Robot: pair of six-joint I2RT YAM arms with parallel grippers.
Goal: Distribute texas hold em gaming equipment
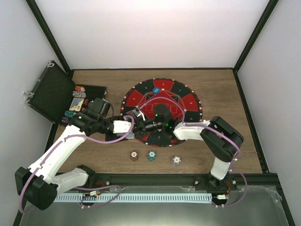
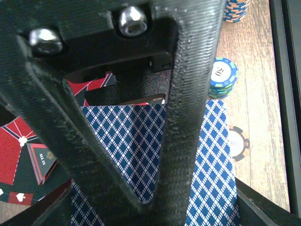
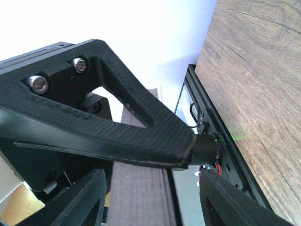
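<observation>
Reaching across mat (image 1: 188,101), left gripper (image 2: 151,209) clenched on cards (image 2: 127,141); right gripper (image 3: 194,170) state unclear.

Blue-white diamond-checked card backs (image 2: 211,169), red-and-black mat (image 1: 181,101), brown wood-grain table (image 1: 221,89)

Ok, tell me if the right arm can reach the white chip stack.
Probably yes: the white chip stack sits on bare wood beside the right arm, nothing over it, though close to its base.

3 chip stacks (image 1: 151,156) in row before mat (image 1: 188,101); case (image 1: 49,92) left; cards (image 2: 211,155) over mat edge.
</observation>
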